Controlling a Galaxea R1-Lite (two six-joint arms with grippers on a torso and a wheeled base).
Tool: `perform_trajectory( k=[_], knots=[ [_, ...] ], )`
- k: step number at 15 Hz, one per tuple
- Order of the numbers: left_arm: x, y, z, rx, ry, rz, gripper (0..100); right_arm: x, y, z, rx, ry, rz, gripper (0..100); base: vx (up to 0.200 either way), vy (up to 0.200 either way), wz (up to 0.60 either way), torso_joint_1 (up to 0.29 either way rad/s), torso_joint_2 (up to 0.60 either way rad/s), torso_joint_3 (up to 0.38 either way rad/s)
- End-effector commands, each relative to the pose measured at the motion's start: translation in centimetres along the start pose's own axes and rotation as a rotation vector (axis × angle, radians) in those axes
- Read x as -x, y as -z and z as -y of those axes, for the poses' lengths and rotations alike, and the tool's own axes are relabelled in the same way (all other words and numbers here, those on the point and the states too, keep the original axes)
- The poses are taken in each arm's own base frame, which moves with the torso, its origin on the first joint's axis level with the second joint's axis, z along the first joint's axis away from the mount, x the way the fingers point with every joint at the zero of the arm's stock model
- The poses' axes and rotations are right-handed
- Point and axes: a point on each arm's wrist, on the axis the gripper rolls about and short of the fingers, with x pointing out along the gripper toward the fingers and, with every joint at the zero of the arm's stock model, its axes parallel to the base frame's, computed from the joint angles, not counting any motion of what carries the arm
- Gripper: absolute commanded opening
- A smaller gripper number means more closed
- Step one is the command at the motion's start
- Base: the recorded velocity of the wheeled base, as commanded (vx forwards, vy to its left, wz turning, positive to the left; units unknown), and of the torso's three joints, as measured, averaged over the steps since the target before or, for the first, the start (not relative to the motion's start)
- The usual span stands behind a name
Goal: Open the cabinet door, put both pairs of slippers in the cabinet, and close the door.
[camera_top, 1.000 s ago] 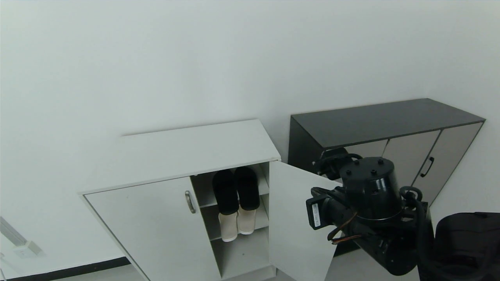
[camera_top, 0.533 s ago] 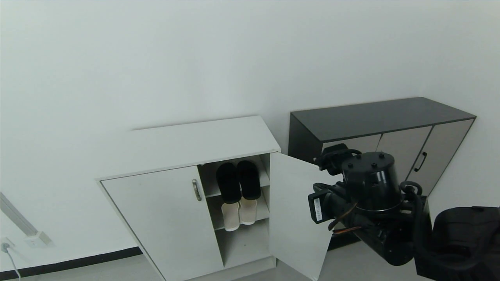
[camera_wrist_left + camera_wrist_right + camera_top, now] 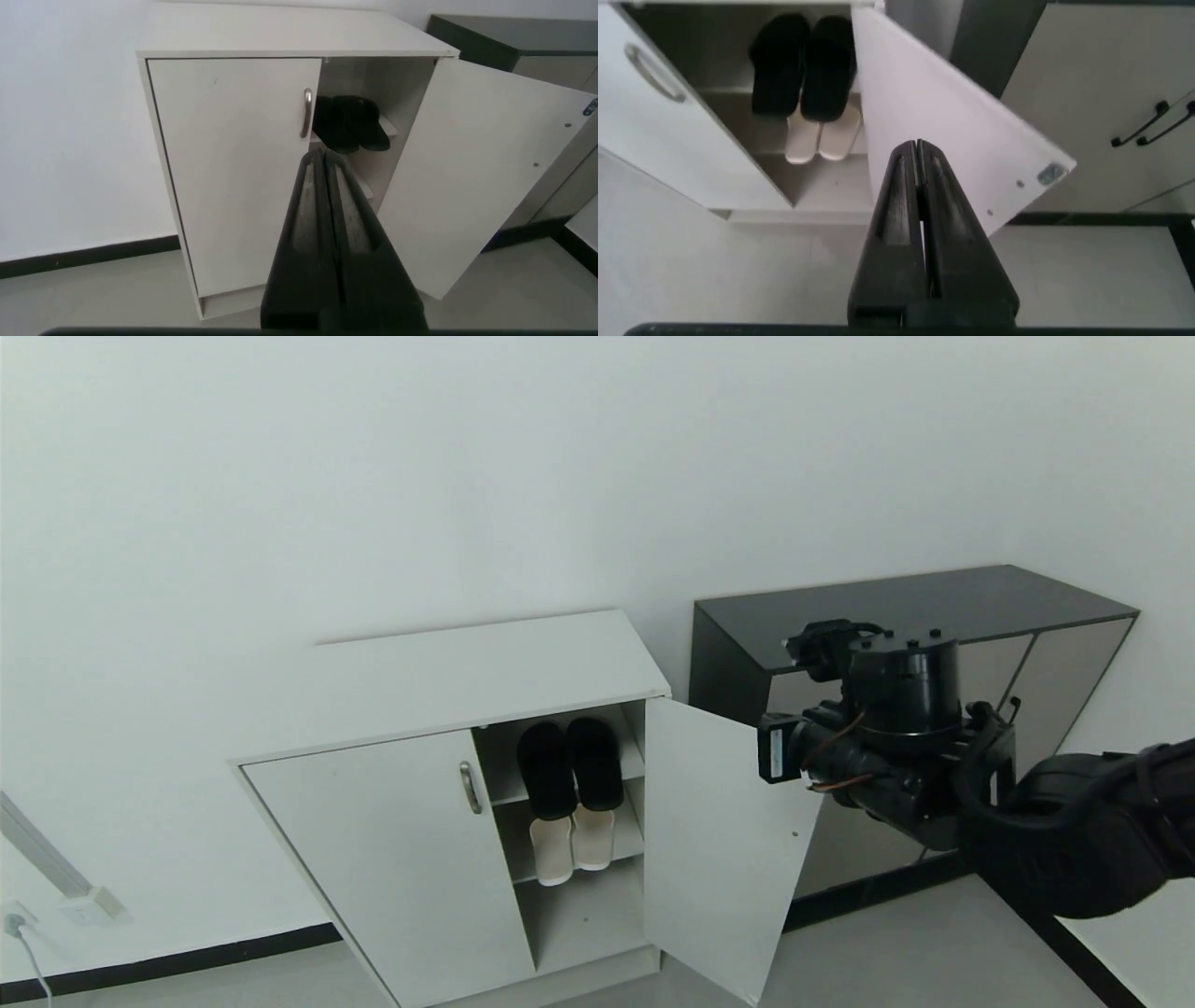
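Observation:
The white cabinet (image 3: 448, 681) stands against the wall with its right door (image 3: 719, 831) swung open and its left door (image 3: 392, 859) shut. Inside, a black pair of slippers (image 3: 569, 767) rests on the upper shelf and a white pair of slippers (image 3: 571, 837) on the shelf below, toes hanging forward. My right arm (image 3: 887, 737) is at the open door's outer edge. The right gripper (image 3: 918, 149) is shut and empty, in front of the door's (image 3: 952, 131) inner face. My left gripper (image 3: 320, 159) is shut and empty, in front of the cabinet near the left door's handle (image 3: 306, 112).
A dark cabinet (image 3: 915, 607) with grey doors stands right of the white one, close behind the open door. A wall socket (image 3: 11, 924) and a cable duct are low on the wall at the left. Grey floor (image 3: 887, 952) lies in front.
The head camera shifted at first, then held. My right arm has risen and drawn back toward the right beside the open door. The slippers have not moved.

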Motion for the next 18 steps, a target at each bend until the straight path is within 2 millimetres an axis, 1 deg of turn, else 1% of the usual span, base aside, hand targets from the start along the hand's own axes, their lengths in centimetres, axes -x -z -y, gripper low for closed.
perform_trajectory(
  k=[1, 3, 5, 6, 9, 11, 15, 18],
  knots=[
    [0.0, 0.0, 0.0, 0.0, 0.0, 0.001, 0, -4.0, -0.9, 1.4, -0.022, 0.05, 0.005, 0, 0.0, 0.0, 0.0, 0.0, 0.0, 0.0],
    [0.0, 0.0, 0.0, 0.0, 0.0, 0.001, 0, -5.9, -1.4, 2.8, -0.034, 0.062, -0.039, 0, 0.0, 0.0, 0.0, 0.0, 0.0, 0.0],
    [0.0, 0.0, 0.0, 0.0, 0.0, 0.001, 0, -7.4, -1.3, 3.7, -0.044, 0.081, -0.053, 0, 0.0, 0.0, 0.0, 0.0, 0.0, 0.0],
    [0.0, -0.1, 0.0, 0.0, 0.0, 0.002, 0, -8.4, -0.8, 4.0, -0.044, 0.093, -0.064, 0, 0.0, 0.0, 0.0, 0.0, 0.0, 0.0],
    [0.0, 0.0, 0.0, 0.0, 0.0, 0.001, 0, -10.5, 0.8, 4.9, -0.045, 0.114, -0.099, 0, 0.0, 0.0, 0.0, 0.0, 0.0, 0.0],
    [0.0, 0.0, 0.0, 0.0, 0.0, 0.001, 0, -11.9, 1.6, 6.1, -0.051, 0.139, -0.115, 0, 0.0, 0.0, 0.0, 0.0, 0.0, 0.0],
    [0.0, -0.1, 0.0, 0.0, 0.0, 0.002, 0, -13.7, 3.0, 7.6, -0.06, 0.162, -0.141, 0, 0.0, 0.0, 0.0, 0.0, 0.0, 0.0],
    [0.0, 0.0, 0.0, 0.0, 0.0, 0.001, 0, -14.1, 3.3, 7.8, -0.061, 0.167, -0.145, 0, 0.0, 0.0, 0.0, 0.0, 0.0, 0.0]
  ],
)
